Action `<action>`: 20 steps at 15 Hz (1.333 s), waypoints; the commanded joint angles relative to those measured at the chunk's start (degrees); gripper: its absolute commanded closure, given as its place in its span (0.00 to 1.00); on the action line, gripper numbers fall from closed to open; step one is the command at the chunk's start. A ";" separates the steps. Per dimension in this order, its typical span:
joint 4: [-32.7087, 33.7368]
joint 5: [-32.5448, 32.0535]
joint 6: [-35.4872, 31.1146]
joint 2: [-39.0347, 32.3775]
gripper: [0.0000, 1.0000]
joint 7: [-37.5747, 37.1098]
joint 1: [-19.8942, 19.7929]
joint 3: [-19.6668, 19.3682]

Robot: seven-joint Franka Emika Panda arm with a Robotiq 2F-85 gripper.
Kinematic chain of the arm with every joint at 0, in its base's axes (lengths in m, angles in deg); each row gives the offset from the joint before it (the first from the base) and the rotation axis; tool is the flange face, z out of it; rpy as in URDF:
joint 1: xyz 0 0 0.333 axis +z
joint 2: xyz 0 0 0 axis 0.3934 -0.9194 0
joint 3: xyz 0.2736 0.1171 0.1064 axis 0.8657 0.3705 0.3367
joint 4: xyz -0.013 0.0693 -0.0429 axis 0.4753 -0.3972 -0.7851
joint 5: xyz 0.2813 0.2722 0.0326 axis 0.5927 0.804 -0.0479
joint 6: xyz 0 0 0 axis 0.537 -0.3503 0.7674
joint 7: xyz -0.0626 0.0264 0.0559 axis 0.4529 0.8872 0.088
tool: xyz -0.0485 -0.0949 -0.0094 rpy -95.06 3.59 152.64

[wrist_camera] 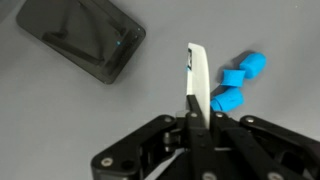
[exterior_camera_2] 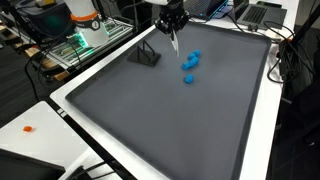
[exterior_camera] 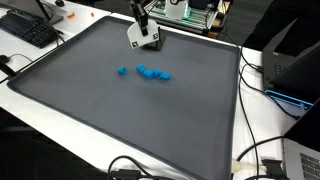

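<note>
"Several small blue blocks are seen on the grey mat. Is any of them held?"

"None is held. The gripper is shut tight on a flat white plate, which is clamped by one end between the fingers and pointed down toward the mat."

"Where is the plate placed in relation to the rest?"

"It is held between a dark stand on one side and the cluster of blocks on the other, as is shown in the wrist view. The blocks are near its tip but apart from it. The mat is not touched by the tip."

"How much of the work can be counted as done?"

"The pick-up is judged to be done, since the plate is gripped firmly and raised upright. Nothing more is shown as finished. The blocks are left in a loose row in both exterior views, with one set slightly apart from the others, and no block is stacked or pushed against the stand."

"And what is left?"

"The plate is not yet set down, and neither the blocks nor the stand are touched by it"
</note>
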 commanded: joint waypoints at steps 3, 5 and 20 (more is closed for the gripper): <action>-10.58 2.24 -7.42 5.88 0.99 -5.32 0.54 -0.27; -12.92 3.29 -9.38 6.55 0.99 -7.16 0.42 -0.21; -22.52 9.76 -19.97 7.17 0.99 -14.53 0.33 -0.14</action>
